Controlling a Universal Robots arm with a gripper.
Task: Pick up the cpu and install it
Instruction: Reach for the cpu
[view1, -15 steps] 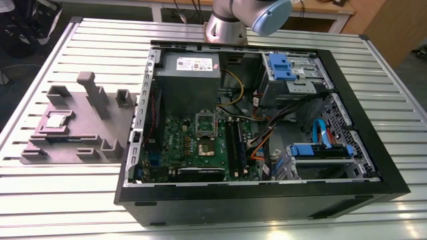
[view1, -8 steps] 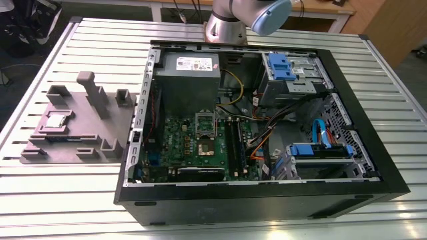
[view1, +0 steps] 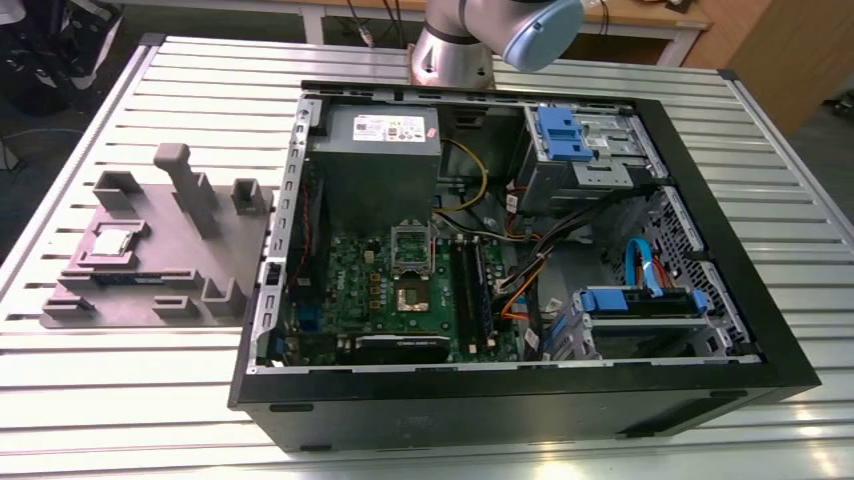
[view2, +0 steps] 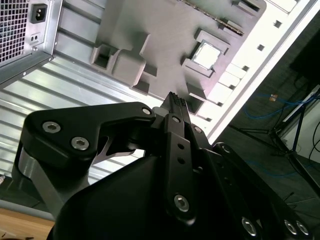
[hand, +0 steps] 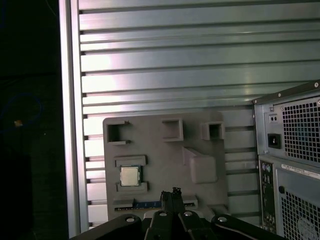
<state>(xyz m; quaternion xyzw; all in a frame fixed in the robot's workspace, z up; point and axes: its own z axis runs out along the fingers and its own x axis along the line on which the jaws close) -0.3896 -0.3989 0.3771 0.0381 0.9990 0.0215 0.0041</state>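
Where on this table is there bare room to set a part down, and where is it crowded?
Free: bare slats of the table on the exterior view's left, nearer and farther than the fixture. Crowded: the fixture, which holds the cpu, and the open case, packed inside.

The cpu (view1: 114, 241) (view2: 207, 54) (hand: 130, 176), a small square chip with a pale silvery top, is lying flat and face-up in a framed recess toward nine o'clock on the grey fixture (view1: 167, 262) in the exterior view.
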